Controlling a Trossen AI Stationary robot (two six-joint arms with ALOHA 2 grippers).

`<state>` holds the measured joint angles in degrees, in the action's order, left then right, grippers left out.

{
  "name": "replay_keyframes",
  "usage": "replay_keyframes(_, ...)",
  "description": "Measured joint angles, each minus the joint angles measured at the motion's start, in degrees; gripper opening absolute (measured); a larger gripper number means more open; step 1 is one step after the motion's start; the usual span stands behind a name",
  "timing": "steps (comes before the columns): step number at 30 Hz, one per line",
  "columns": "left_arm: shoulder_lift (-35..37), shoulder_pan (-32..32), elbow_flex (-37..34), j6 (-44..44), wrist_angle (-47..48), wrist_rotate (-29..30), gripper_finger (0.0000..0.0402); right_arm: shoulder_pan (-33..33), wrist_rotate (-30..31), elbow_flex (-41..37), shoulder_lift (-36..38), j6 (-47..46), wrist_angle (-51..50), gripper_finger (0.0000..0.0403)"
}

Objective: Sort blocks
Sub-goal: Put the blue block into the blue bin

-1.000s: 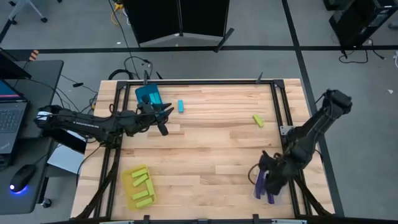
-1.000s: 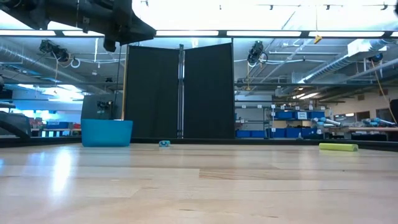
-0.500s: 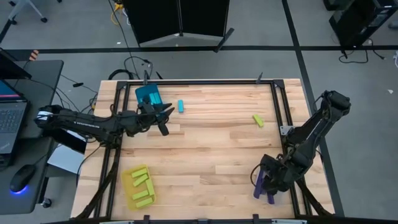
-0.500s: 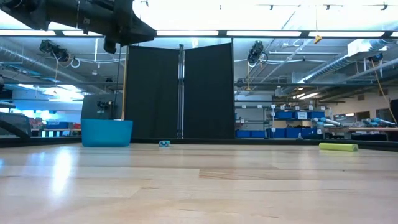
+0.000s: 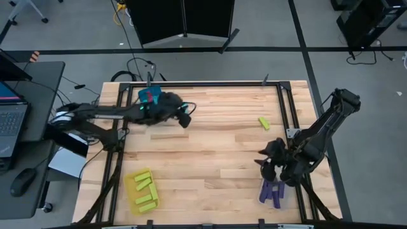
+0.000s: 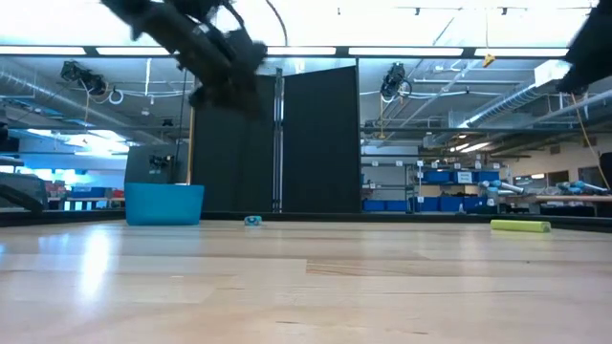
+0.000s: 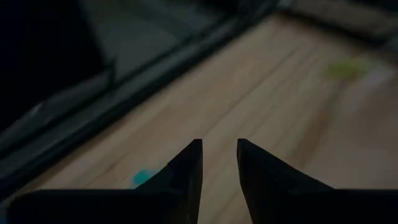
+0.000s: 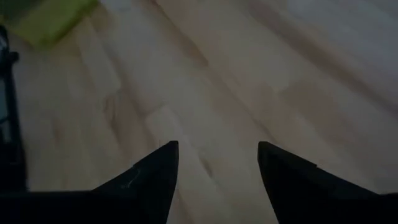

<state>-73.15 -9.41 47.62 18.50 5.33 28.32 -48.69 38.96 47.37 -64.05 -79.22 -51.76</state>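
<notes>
One cyan block (image 7: 146,177) lies flat on the table at the far left, just beside my left gripper's (image 7: 219,146) fingertips. That gripper (image 5: 186,119) hovers over it, narrowly open and empty, and partly hides it in the high view. The block also shows in the low view (image 6: 251,221). A lime block (image 5: 264,123) lies flat at the far right. Purple blocks (image 5: 273,192) lie together at the near right. Just beyond them my right gripper (image 5: 264,166) hangs half open and empty (image 8: 217,146) above bare wood.
A teal bin (image 5: 149,97) stands at the far left corner, partly under my left arm. A yellow bin (image 5: 129,184) with several lime blocks sits at the near left. A black rail (image 5: 283,127) runs along the table's right side. The middle of the table is bare wood.
My left gripper has swung from beside the teal bin toward the table's right edge and now hangs over the cyan block. My right gripper has risen off the purple blocks, moved toward the far edge, turned about, and its fingers stand wider apart.
</notes>
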Motion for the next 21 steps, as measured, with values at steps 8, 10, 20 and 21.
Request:
replay_keyframes(8,-17.2,-9.2,16.1,4.6,21.5,-6.3,0.0106,2.3,3.6,0.0,-2.5,6.0,2.1,0.0230)
replay_keyframes(10,-21.0,-11.2,19.6,4.7,23.9,-10.7,0.0109,2.8,3.7,0.0,-3.2,8.0,3.8,0.0230)
replay_keyframes(20,-34.0,-15.5,31.2,11.3,37.8,-9.7,0.0161,3.1,6.7,0.0,-6.2,21.1,11.4,0.0224)
replay_keyframes(21,-34.4,-15.7,31.5,12.0,38.3,-9.8,0.0170,3.1,6.8,0.0,-6.3,21.8,11.3,0.0225)
